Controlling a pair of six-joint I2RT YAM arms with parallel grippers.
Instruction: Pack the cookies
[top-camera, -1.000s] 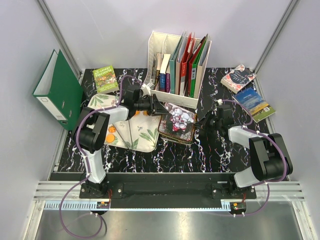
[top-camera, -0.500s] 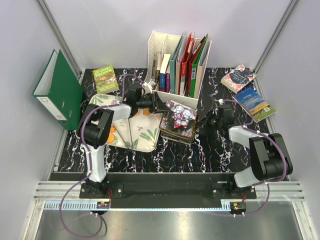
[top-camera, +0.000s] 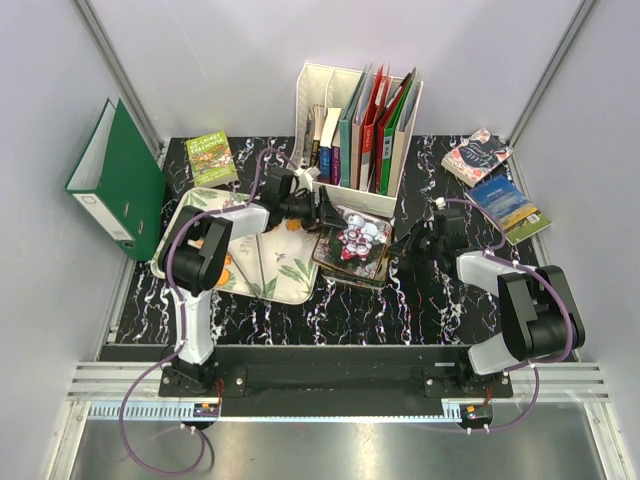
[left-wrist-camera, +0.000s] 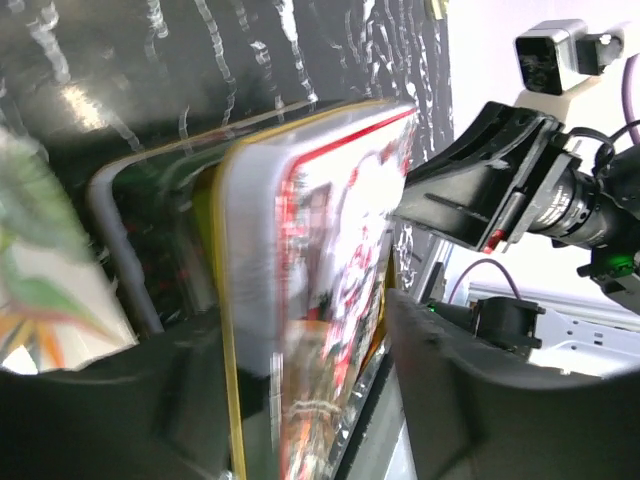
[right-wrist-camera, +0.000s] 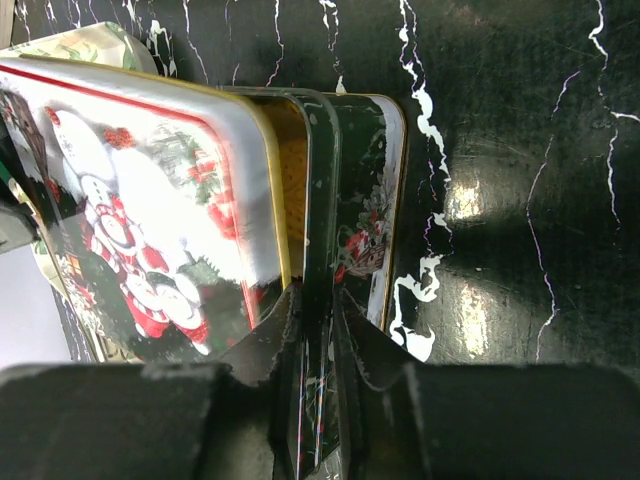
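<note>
Lying at the left, the orange cookies (top-camera: 226, 264) are resting on the leaf-print tray (top-camera: 285, 285), while the left gripper's (top-camera: 322, 211) fingers (left-wrist-camera: 470, 400) are standing apart astride the snowman lid (top-camera: 360, 238) and the right gripper's (right-wrist-camera: 318, 300) fingers (right-wrist-camera: 372, 352) are clamping the green tin's (right-wrist-camera: 365, 200) wall.

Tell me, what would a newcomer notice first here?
A Christmas tin mid-table, its snowman lid lying offset over it, not shut. The right hand pinches the tin's wall; the left hand is at the lid's other side. Behind stands a white file rack packed with books.
</note>
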